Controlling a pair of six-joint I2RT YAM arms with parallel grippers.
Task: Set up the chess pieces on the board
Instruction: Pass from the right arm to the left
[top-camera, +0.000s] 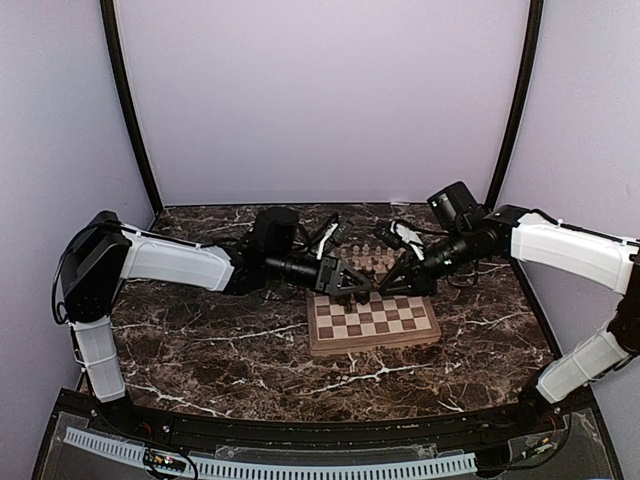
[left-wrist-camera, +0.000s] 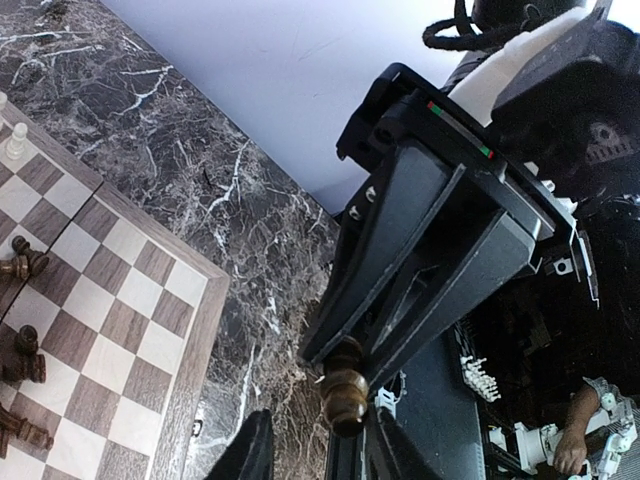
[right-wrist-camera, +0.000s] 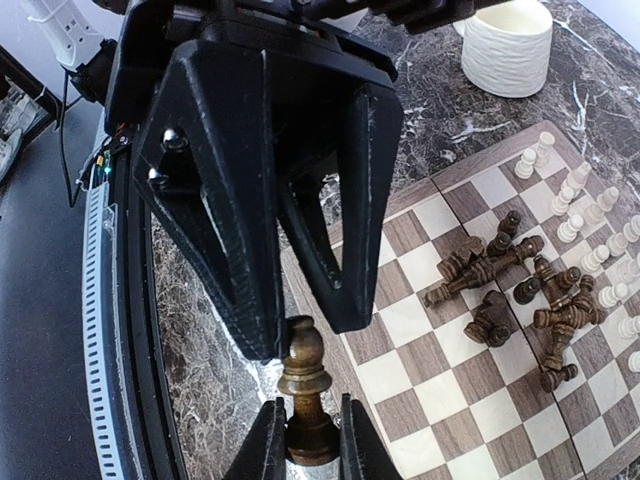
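A dark brown chess piece (right-wrist-camera: 305, 385) hangs in the air. My right gripper (right-wrist-camera: 308, 428) is shut on its base. My left gripper (right-wrist-camera: 308, 335) faces it from the other side, open, with its jaws either side of the piece's head. One left finger (right-wrist-camera: 255, 300) touches the head and the other stands a little apart. The left wrist view shows the same piece (left-wrist-camera: 345, 385) beside one of my left fingers (left-wrist-camera: 390, 445), with a gap to the other. From above, the left gripper (top-camera: 350, 288) and right gripper (top-camera: 395, 285) meet over the board.
Several dark chess pieces (right-wrist-camera: 500, 290) lie toppled in a heap on the board. White pieces (right-wrist-camera: 590, 220) stand in rows along its far side. A cream mug (right-wrist-camera: 507, 45) sits on the marble tabletop (left-wrist-camera: 200, 150) beyond the board.
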